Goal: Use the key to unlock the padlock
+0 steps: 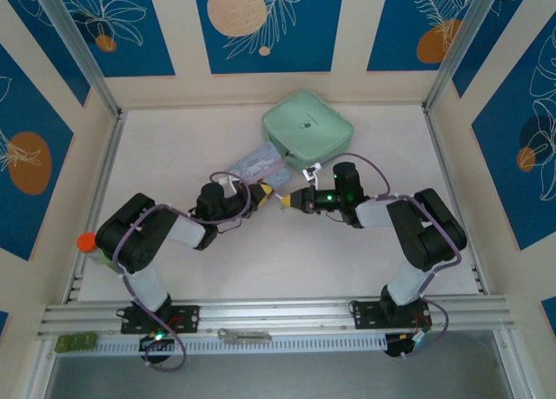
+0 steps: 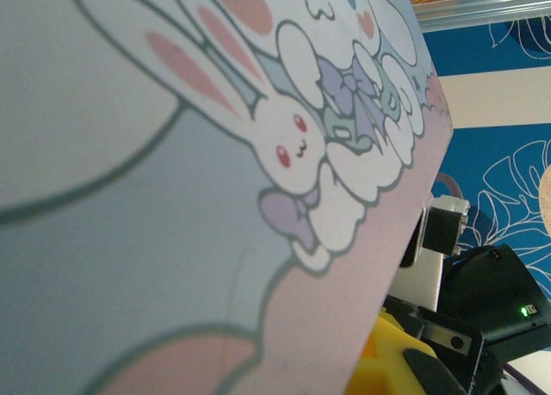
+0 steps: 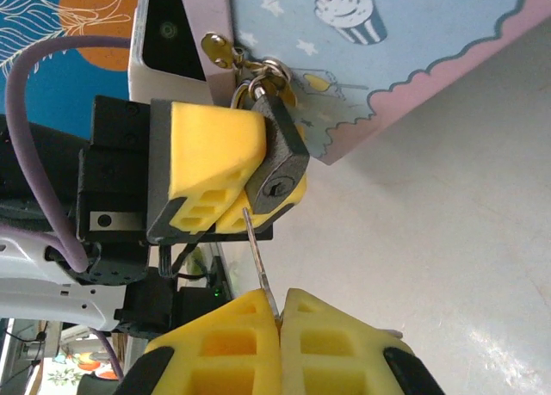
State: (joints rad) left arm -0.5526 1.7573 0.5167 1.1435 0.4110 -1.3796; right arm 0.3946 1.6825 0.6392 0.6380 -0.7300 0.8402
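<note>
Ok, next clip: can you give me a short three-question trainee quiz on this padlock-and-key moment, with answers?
1. True or false: the key already sits inside the padlock's keyhole.
2. Fill in: the padlock, hooked to the clasp of the cartoon-printed tin, is clamped by the ____ gripper.
3. The right gripper is shut on: A. the tin B. the key C. the padlock

Key
1. False: the key's tip is outside the keyhole.
2. left gripper
3. B
</note>
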